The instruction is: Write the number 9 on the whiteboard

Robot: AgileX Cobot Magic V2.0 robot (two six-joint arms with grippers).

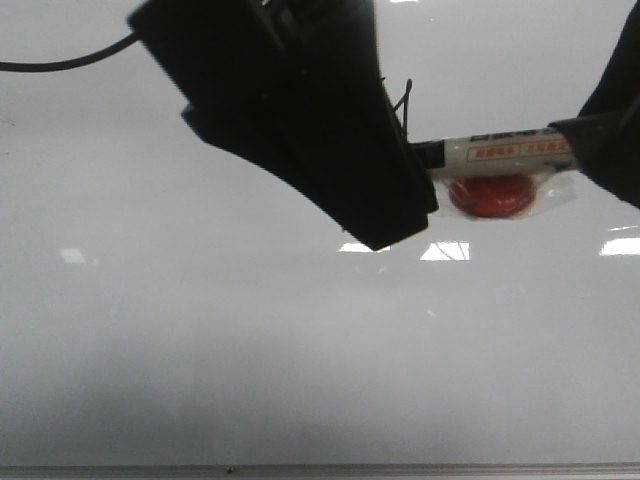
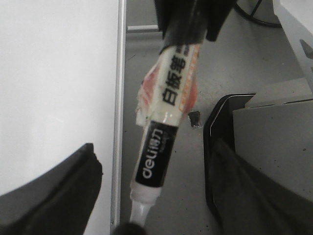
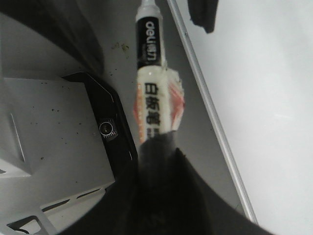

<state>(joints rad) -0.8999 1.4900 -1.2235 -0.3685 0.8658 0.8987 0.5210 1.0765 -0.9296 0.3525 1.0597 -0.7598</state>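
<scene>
Marker [image 1: 505, 150] tip end hidden behind left gripper [image 1: 300, 110] in front view; rear end buried in right gripper [image 3: 161, 196]. Number 9 mostly blocked by left gripper, only thin stroke [image 1: 404, 105] visible. Whiteboard [image 1: 300, 350] cropped by frame edges.

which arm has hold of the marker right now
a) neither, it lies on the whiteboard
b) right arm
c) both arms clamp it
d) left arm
b) In the right wrist view the right gripper is shut on the marker; in the left wrist view the left gripper has its fingers spread either side of the marker's tip end without touching it.
</scene>
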